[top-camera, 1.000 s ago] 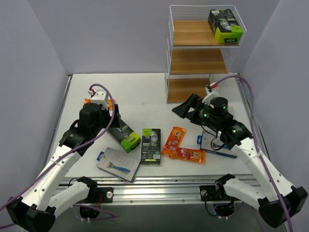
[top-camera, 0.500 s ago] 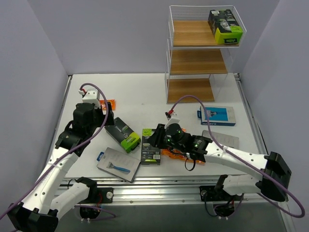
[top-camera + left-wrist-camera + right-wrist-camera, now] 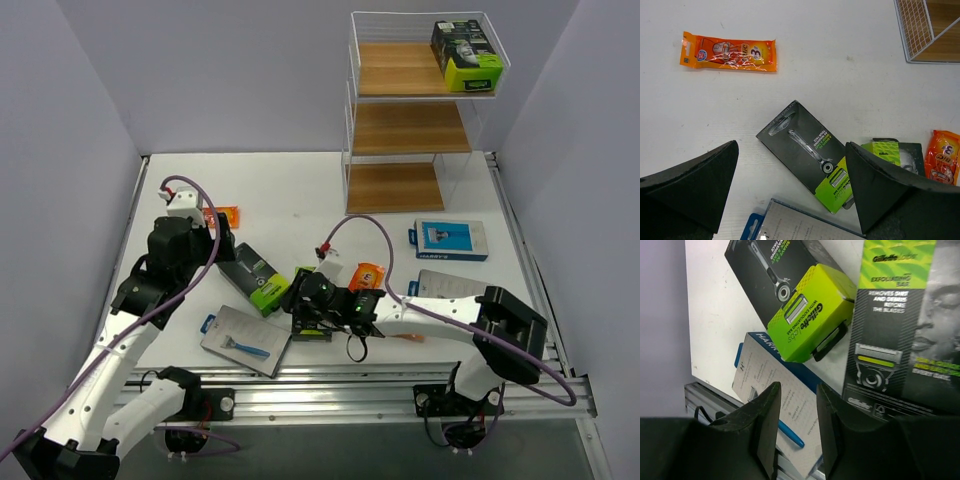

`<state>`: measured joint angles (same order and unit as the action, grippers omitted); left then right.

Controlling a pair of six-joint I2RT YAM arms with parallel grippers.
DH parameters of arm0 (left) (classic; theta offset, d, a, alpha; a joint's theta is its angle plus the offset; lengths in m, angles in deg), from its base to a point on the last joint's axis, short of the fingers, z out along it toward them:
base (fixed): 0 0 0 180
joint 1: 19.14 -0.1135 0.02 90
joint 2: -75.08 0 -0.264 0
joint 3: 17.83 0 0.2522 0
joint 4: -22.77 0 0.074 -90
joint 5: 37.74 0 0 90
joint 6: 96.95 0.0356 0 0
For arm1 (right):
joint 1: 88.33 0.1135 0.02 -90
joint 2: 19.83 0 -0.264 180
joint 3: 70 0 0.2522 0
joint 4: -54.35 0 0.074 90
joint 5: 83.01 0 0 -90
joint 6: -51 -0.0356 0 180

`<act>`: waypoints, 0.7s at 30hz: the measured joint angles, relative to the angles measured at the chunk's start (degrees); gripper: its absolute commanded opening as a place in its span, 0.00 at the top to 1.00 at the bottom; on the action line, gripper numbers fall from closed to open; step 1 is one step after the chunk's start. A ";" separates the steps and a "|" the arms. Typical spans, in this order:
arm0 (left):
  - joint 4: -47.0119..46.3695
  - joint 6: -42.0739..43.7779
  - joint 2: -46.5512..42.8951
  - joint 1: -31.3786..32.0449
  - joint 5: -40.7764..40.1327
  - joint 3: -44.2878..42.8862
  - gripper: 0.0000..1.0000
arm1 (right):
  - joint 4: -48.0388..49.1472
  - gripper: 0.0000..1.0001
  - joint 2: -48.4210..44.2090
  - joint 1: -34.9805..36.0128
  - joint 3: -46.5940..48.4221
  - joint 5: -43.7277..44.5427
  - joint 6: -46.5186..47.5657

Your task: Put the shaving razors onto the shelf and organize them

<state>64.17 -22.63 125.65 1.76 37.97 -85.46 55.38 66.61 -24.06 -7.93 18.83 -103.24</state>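
Near the front middle of the table [image 3: 300, 190], right gripper [image 3: 797, 387] slightly parted, empty, box [image 3: 900, 325] at three o'clock; left gripper [image 3: 791, 146] spread wide, empty.

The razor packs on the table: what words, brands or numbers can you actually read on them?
"Gillette Labs WITH EXFOLIATING BAR" on the lime end of the angled black-and-green box.
"EXFOLIATING BAR REMOVES DIRT AND DEBRIS BEFORE THE BLADES" on the second black-and-green box.
"HARR", cut off, on the blue-edged card.
"3" on the orange packet, beside the brand name "BIC".
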 measured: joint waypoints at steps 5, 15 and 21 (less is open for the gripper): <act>0.00 -0.24 -0.42 0.00 0.17 0.02 0.04 | 1.29 0.70 3.58 2.58 1.77 1.99 -3.52; 0.00 -0.42 -0.96 0.00 1.03 0.04 0.04 | 1.97 0.60 8.90 5.97 2.54 4.81 -9.86; -0.02 -0.42 -1.31 0.04 1.07 0.07 0.04 | -2.32 0.55 9.81 6.34 3.72 7.61 -12.79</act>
<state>64.15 -23.05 124.34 1.81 39.04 -85.39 53.06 76.42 -17.72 -4.21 26.43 -116.03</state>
